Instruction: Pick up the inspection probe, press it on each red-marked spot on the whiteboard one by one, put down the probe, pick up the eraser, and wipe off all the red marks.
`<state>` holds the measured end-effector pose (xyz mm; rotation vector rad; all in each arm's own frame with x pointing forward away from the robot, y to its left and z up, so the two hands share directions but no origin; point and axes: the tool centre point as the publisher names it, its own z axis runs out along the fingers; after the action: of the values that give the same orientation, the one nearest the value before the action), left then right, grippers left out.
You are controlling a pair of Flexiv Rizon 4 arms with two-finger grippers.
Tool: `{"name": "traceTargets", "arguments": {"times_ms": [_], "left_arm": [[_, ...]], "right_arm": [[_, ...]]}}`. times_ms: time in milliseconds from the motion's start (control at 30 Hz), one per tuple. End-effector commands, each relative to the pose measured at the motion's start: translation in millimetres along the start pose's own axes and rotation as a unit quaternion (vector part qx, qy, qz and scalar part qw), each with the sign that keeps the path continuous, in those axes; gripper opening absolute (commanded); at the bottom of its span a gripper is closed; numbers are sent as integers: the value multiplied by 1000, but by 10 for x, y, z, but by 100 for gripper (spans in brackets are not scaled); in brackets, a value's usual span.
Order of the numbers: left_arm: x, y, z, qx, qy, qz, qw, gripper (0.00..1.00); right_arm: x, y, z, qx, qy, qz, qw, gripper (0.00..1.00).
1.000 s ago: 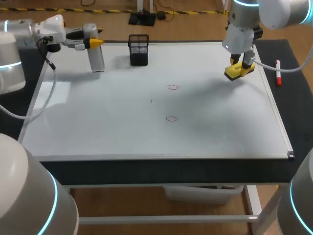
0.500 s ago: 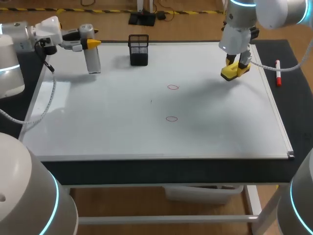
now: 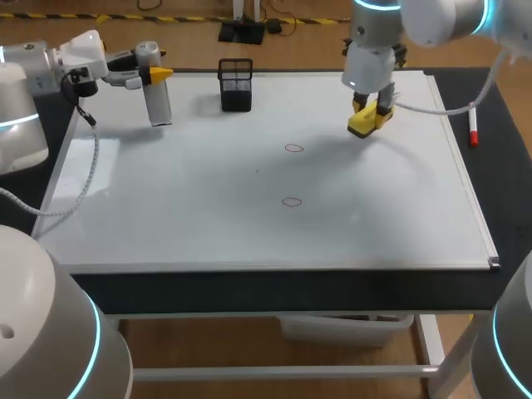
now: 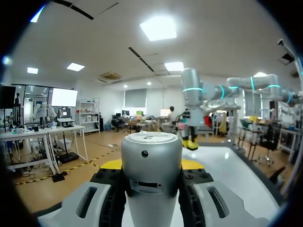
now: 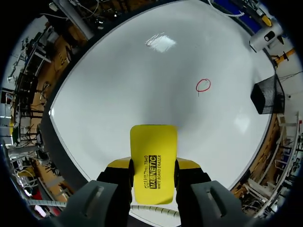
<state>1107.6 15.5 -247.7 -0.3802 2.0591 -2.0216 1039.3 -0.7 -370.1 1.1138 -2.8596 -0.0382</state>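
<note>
The grey cylindrical inspection probe (image 3: 159, 101) is held upright at the far left corner of the white rectangular whiteboard (image 3: 208, 224), pinched from both sides by the left gripper (image 3: 155, 73). The yellow block-shaped eraser (image 3: 364, 122) is clamped in the right gripper (image 5: 153, 166) above the board, near the farther of two red circular marks (image 3: 293, 148). A black mesh holder (image 3: 236, 84) is noted beside the probe.

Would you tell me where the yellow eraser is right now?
In the head view the yellow eraser is held in the right end effector, over the whiteboard's far right part, just right of the farther red mark.
</note>
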Motion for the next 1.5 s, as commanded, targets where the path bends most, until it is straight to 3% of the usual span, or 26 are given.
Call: {"name": "traceTargets", "arguments": {"times_ms": [33,433,933,1500], "left_arm": [[36,-26,-3,-1,-9,1,1000,0],[36,-26,-3,-1,-9,1,1000,0],[36,-26,-3,-1,-9,1,1000,0],[36,-26,-3,-1,-9,1,1000,0]], "right_arm": [[-146,137,24,5,15,-18,1000,0],[-534,698,114,4,24,-103,994,0],[-947,1132,252,20,19,-181,983,0],[-1084,1406,356,25,17,-242,970,0]]}}
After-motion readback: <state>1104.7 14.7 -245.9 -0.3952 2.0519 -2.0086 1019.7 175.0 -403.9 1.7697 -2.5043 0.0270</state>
